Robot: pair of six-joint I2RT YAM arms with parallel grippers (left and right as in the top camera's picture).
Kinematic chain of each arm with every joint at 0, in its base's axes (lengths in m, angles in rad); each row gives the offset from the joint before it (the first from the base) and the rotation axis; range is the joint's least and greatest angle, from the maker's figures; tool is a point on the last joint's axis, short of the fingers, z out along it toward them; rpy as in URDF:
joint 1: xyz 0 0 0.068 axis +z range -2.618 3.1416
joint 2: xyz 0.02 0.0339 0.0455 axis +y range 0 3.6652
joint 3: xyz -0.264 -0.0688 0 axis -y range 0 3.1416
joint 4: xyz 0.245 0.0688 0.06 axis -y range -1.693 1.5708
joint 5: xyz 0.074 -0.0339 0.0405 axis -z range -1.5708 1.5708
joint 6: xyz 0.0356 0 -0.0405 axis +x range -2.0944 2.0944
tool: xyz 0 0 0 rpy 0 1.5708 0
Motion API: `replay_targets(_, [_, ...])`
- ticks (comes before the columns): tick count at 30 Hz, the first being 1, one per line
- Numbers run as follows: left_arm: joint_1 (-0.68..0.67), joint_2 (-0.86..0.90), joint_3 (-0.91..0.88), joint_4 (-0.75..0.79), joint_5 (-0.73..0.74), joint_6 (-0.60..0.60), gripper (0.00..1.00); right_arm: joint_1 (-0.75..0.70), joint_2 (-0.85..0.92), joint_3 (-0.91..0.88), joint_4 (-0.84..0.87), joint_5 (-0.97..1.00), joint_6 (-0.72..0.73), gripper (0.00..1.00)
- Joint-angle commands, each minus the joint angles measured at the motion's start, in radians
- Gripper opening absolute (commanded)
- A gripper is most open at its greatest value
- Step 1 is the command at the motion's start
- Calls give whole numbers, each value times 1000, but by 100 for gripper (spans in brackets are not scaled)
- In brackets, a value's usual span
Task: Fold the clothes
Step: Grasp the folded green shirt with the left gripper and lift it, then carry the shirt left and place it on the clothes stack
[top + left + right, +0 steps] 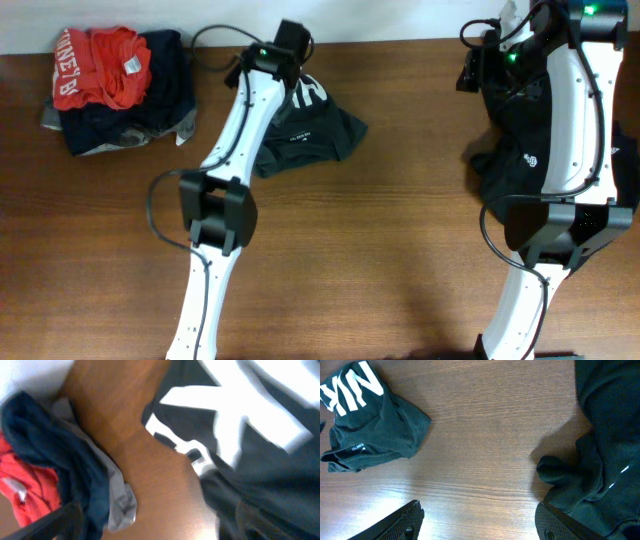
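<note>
Black and limp, a T-shirt [318, 128] with big white block letters lies crumpled at the far middle of the wooden table [400, 230]. It looks light, and is best pinched at a hem. The left gripper [290, 42] is above it, open and empty. The right gripper [479, 520] gapes empty beside a black heap [520, 150]. A red, navy and grey pile [110, 85] sits far left, clear of the work.

Brown wood-grain desk [485, 435] with a faint sheen. The black T-shirt [380, 430] is soft matt cloth. The left arm [235, 130] has a smooth white shell, probably plastic.
</note>
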Motion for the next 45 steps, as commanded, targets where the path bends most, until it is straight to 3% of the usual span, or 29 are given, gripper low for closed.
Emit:
replay_targets(1, [-4,-183,36,-50,242,142,99,-4,11,-3,-3,2,5,77])
replay_targets(7, [-4,-241,35,-220,539,401,99,-3,11,-3,-7,2,5,77])
replay_targets(14, [-9,-235,-124,-175,599,535,99,-3,11,-3,-19,2,-4,77])
replay_targets(25, [-18,-235,-480,138,580,604,99,-3,11,-3,-22,2,-11,77])
replay_targets(45, [-48,-234,-639,255,538,621,99,-3,11,-3,-11,1,-11,77])
